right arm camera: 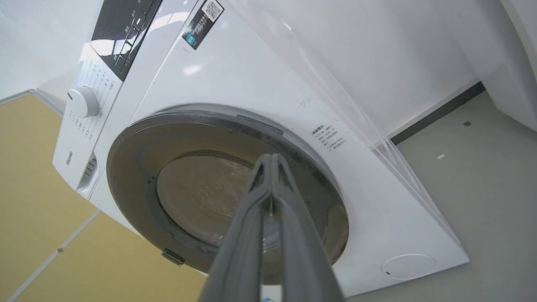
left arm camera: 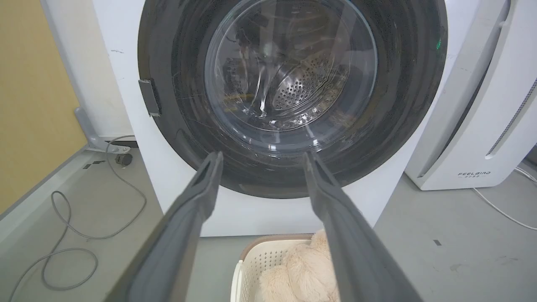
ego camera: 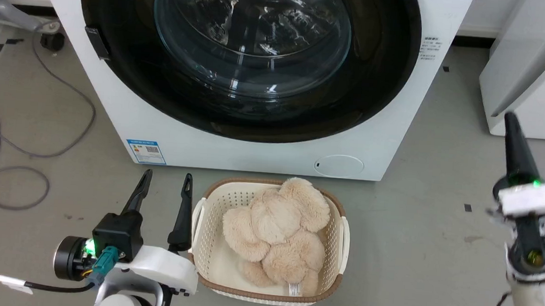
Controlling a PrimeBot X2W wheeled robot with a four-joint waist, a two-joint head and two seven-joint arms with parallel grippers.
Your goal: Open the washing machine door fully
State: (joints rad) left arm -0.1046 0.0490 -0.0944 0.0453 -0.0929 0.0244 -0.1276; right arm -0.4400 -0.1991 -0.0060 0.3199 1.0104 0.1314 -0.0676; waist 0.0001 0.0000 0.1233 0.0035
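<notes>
The washing machine door (ego camera: 378, 74) is a big round glossy black disc with a bulging glass bowl at its centre, lying flat against the white washer (ego camera: 253, 154); it also fills the left wrist view (left arm camera: 402, 84) and right wrist view (right arm camera: 138, 167). A small grey latch handle (ego camera: 97, 42) sits on its left rim. My left gripper (ego camera: 165, 184) is open in the air above the floor, just left of a basket, well short of the door. My right gripper (ego camera: 512, 124) is shut, empty, off to the washer's right; its fingers (right arm camera: 268, 176) are pressed together.
A cream laundry basket (ego camera: 338, 234) holding a beige plush toy (ego camera: 277, 225) stands on the floor in front of the washer. A white appliance (ego camera: 532, 70) stands at the right. Grey cables (ego camera: 17, 168) loop over the floor at the left.
</notes>
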